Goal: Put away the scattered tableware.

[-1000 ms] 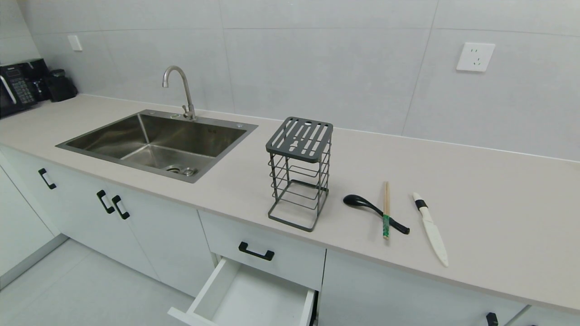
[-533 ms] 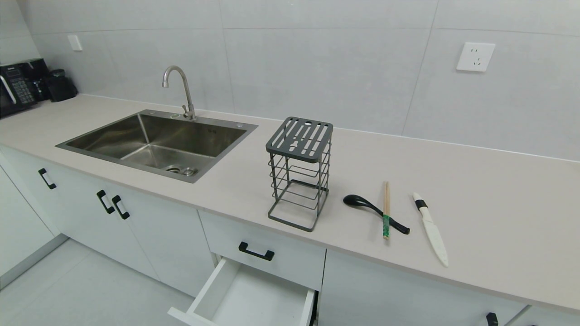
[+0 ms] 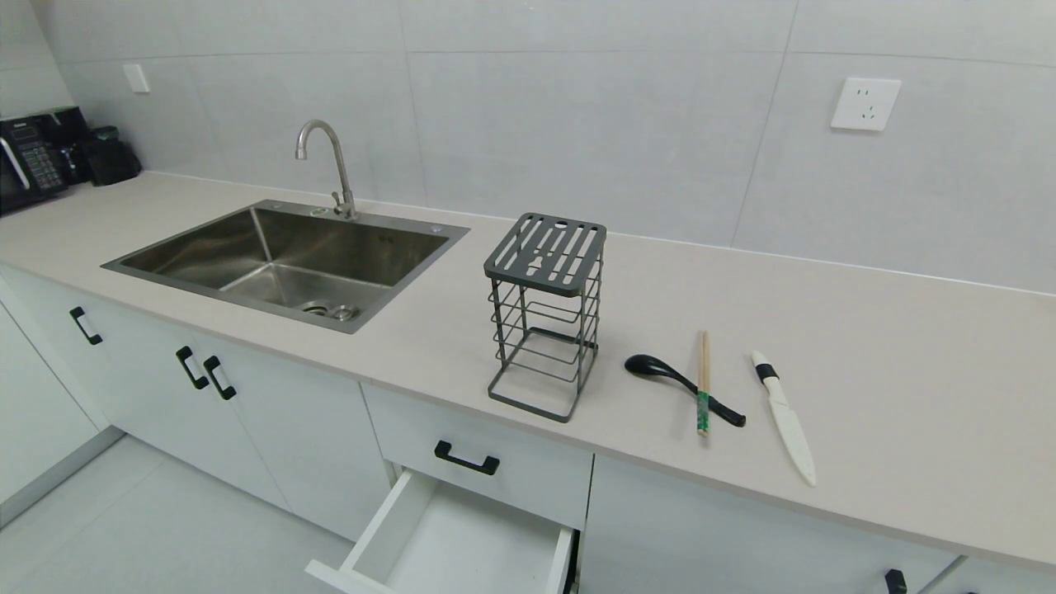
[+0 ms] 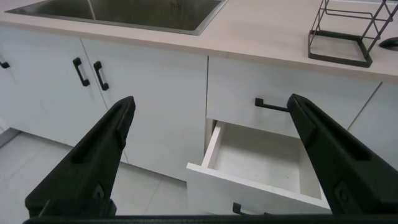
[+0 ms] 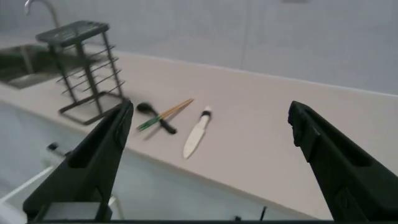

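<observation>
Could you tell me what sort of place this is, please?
Very likely a kitchen: a steel sink with a faucet set into the countertop, a drawer open below, and a wire rack.

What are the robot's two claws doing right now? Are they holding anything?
Left gripper: open, holding nothing.
Right gripper: open, holding nothing.

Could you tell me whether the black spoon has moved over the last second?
No. The spoon lies where it was, just right of the rack, with the chopsticks still across its handle.
</observation>
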### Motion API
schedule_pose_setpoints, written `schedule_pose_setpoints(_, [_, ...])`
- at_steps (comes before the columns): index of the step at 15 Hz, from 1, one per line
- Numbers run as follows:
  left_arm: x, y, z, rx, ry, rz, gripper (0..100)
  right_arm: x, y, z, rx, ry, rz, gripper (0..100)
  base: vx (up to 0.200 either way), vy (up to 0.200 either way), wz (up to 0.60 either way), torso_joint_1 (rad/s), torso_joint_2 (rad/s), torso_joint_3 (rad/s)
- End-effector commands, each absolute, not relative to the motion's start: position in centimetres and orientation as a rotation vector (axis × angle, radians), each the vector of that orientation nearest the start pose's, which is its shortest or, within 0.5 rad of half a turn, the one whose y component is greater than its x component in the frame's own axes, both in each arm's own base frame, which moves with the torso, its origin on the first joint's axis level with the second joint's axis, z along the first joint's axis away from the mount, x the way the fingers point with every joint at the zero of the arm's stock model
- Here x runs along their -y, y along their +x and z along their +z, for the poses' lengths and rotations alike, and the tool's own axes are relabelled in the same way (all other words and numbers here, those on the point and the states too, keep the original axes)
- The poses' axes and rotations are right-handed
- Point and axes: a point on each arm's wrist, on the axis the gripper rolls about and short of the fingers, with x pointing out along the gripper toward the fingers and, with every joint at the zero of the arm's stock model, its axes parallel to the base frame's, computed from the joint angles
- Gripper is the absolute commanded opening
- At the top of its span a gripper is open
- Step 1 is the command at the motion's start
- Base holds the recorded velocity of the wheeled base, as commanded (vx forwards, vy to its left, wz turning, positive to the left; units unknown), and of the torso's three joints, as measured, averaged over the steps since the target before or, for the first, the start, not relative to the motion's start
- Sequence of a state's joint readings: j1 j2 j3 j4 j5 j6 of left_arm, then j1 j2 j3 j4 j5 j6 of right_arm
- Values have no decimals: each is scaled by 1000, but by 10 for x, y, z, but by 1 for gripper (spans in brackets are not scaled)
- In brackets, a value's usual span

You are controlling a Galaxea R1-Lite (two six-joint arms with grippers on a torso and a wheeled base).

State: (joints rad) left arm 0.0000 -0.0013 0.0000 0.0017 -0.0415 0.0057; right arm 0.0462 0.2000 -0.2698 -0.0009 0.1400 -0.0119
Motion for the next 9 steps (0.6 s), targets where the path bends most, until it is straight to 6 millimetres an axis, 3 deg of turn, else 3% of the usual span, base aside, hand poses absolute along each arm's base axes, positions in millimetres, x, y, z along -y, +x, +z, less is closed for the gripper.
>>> schedule_pose_setpoints(1, [1,-23,75,-1,6,-41,100,-6,6,179,-158,-3,345,100,0,0,0,0,0,0])
schedule_pose_setpoints(4, [1,-23,75,-1,6,-41,100,-13,41,194,-310,26,431,100,0,0,0,0,0,0])
schedule_pose_setpoints(6, [1,-23,75,-1,6,-41,100,-26,71,217,-412,157,490,100,0,0,0,0,0,0])
schedule_pose_setpoints(9, [1,-23,75,-1,6,-41,100,-36,91,215,-534,212,475,100,0,0,0,0,0,0])
